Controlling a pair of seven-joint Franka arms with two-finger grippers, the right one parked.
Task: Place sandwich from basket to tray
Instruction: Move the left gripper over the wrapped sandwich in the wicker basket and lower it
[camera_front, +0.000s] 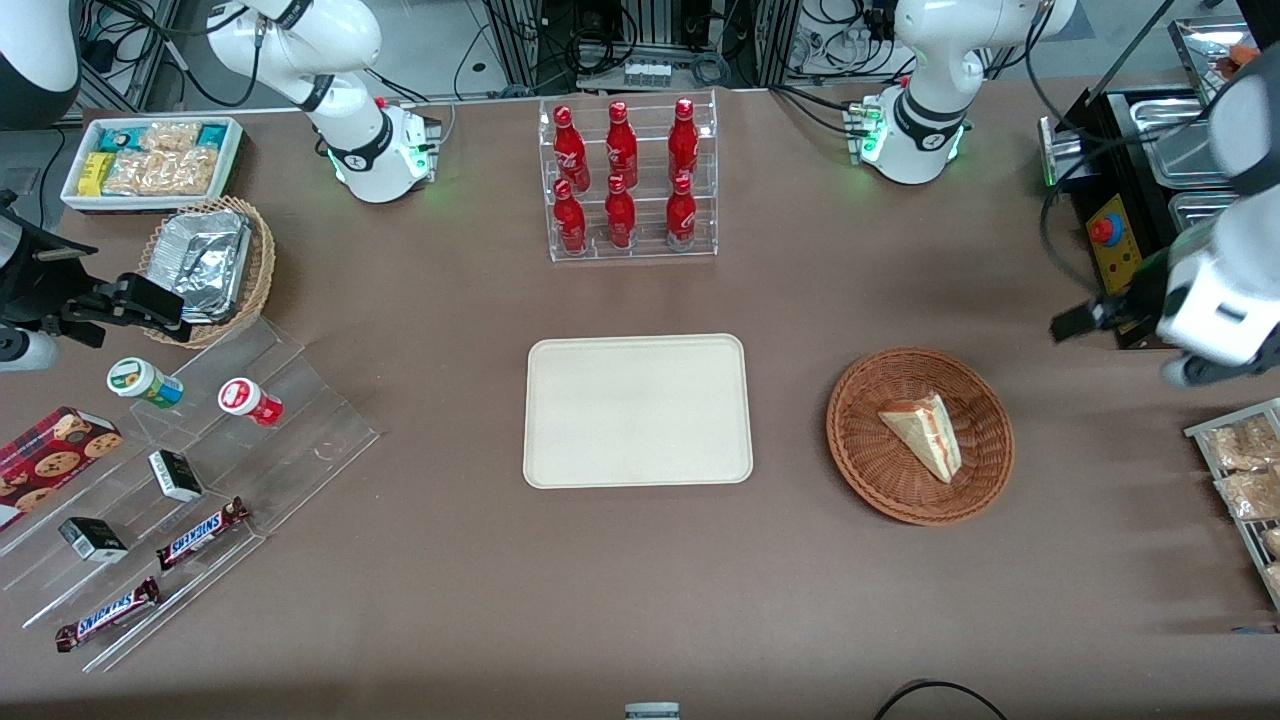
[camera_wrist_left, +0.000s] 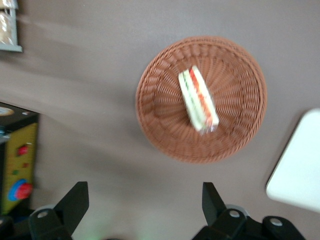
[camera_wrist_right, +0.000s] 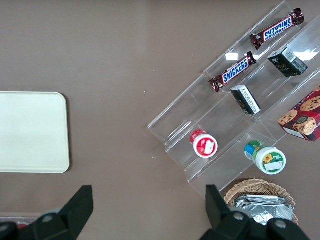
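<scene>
- We see the tray (camera_front: 638, 410) lying bare in the middle of the table, with nothing on it yet, so the placing has not been done.
- We find the sandwich (camera_front: 923, 434) resting in the basket (camera_front: 860, 440), which sits beside the tray toward the working arm's end of the table; the wedge lies flat on the weave, its filling edge showing.
- Our gripper (camera_wrist_left: 142, 200) hangs in the air toward the working arm's end of the table, well apart from the basket and above table height, touching nothing.
- In the wrist view its fingers (camera_wrist_left: 75, 200) stand wide apart with nothing between them, and the sandwich lies ahead of them in the basket.
- We judge the task barely begun: reaching, grasping, lifting, carrying across to the tray and releasing all remain.
</scene>
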